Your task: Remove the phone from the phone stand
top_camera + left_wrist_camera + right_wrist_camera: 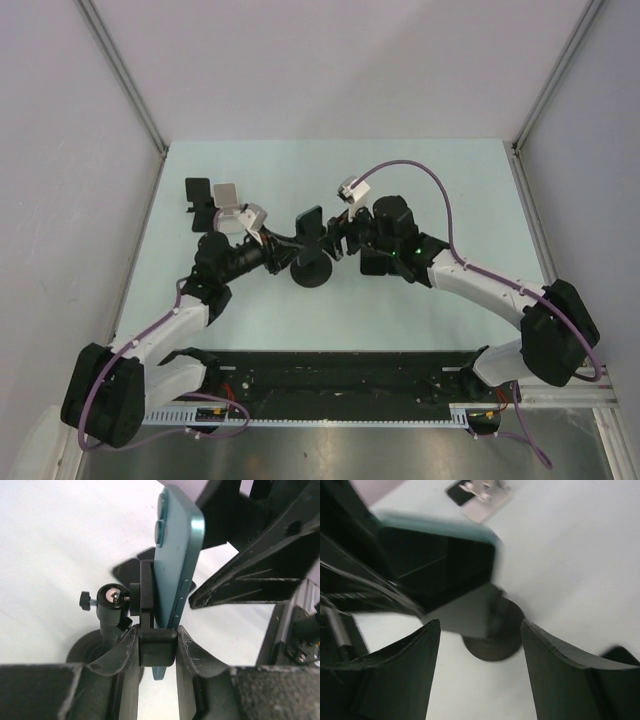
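Clamping phone stand [145, 592]: left pincer [157, 636], seen in left wrist view | right pincer [480, 625] apart, facing phone [440, 560]

I can read no lettering, brand, number or sign in any of my three views. The slim teal phone [177, 555] shows me only an unlettered back and edge and a dark screen. The black plastic phone stand [145, 595] carries no mark I can make out. My right wrist view is too blurred to read.
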Action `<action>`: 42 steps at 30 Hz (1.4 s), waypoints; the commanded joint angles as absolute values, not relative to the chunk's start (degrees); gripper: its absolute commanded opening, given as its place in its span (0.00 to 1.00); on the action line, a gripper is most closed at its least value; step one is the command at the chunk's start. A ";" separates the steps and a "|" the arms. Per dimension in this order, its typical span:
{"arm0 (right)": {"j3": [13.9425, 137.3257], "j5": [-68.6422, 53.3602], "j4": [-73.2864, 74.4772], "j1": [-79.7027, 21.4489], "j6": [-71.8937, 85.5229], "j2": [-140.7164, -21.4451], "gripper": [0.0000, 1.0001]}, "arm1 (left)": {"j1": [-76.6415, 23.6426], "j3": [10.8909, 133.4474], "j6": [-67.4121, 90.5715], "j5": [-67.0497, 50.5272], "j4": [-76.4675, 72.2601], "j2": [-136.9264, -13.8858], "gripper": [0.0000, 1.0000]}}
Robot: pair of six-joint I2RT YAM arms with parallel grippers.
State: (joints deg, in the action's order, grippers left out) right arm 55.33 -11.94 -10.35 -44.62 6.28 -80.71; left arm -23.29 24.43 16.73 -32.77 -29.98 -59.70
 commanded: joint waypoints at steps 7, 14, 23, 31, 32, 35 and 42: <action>55.37 -16.61 -6.50 -38.93 2.02 -80.25 0.00 | -17.40 26.37 21.27 -34.90 -34.28 -60.38 0.00; 55.37 -12.14 -11.94 -41.04 5.62 -76.47 0.67 | -19.51 25.84 20.04 -31.38 -34.01 -58.80 0.00; 55.37 -3.79 -24.68 -45.70 10.10 -79.80 1.00 | -22.41 26.98 18.46 -29.36 -33.31 -60.03 0.00; 56.60 -3.87 -28.48 -46.14 10.72 -83.58 1.00 | -24.17 27.60 17.84 -28.65 -32.96 -60.73 0.00; 56.69 -3.61 -28.56 -46.32 10.64 -83.93 1.00 | -24.26 27.68 17.75 -28.65 -32.96 -60.91 0.00; 56.78 -3.69 -28.91 -46.58 10.90 -85.07 1.00 | -24.61 28.04 17.49 -28.65 -32.87 -61.08 0.01; 56.87 -5.19 -29.62 -46.84 11.25 -86.04 1.00 | -25.22 28.39 17.58 -28.21 -32.87 -61.70 0.00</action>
